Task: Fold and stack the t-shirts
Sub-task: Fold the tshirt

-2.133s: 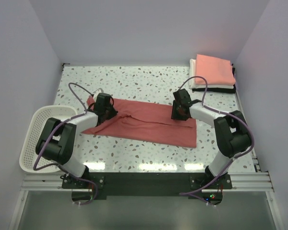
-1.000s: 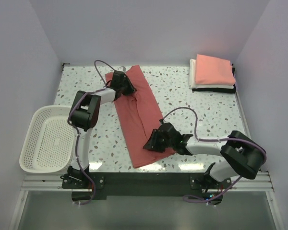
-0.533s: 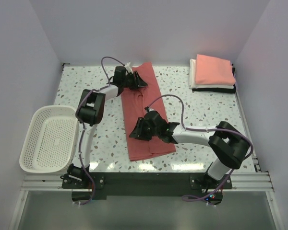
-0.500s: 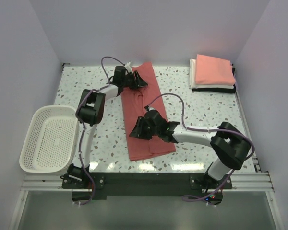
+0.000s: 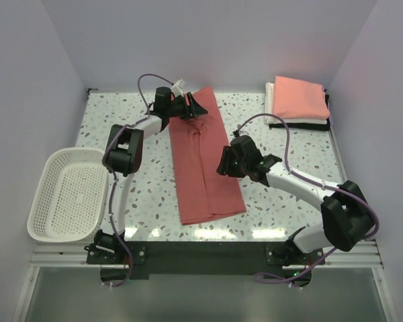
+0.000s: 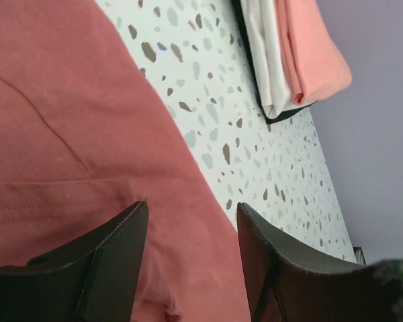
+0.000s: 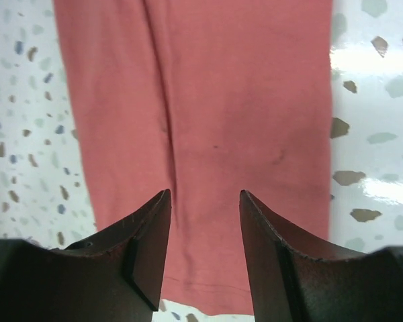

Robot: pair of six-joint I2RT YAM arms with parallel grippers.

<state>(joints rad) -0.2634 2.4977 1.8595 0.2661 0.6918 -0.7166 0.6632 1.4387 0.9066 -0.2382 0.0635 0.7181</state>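
A dusty brick-red cloth t-shirt [image 5: 205, 174], folded into one long narrow strip, lies flat on the speckled terrazzo table [image 5: 121, 114]; it runs from the far middle of the table down toward the near edge, slanting a little to the right as it comes nearer. The left gripper [image 6: 191, 215] is stretched out to the strip's far end, just over the cloth; its two dark fingers [image 6: 114, 261] stand wide apart with nothing clamped between them, and the wrist view shows red fabric with a seam line spread under and beyond the gap; whether the fingertips touch the cloth cannot be told. The right gripper [image 7: 205, 198] hangs over the strip about halfway along, at its right-hand edge; its fingers [image 7: 148, 248] are parted with nothing between them, and the cloth, with a lengthwise crease, lies below the gap, its near hem showing low in that wrist view. In the far right corner, well apart from both grippers, sits a stack of folded rectangles: a salmon-pink folded t-shirt [image 5: 299, 97] on top, a white folded t-shirt [image 5: 272, 113] beneath it, a black folded t-shirt [image 5: 302, 125] at the bottom. A white plastic mesh basket [image 5: 35, 208] sits at the table's left edge, apart from the red strip.
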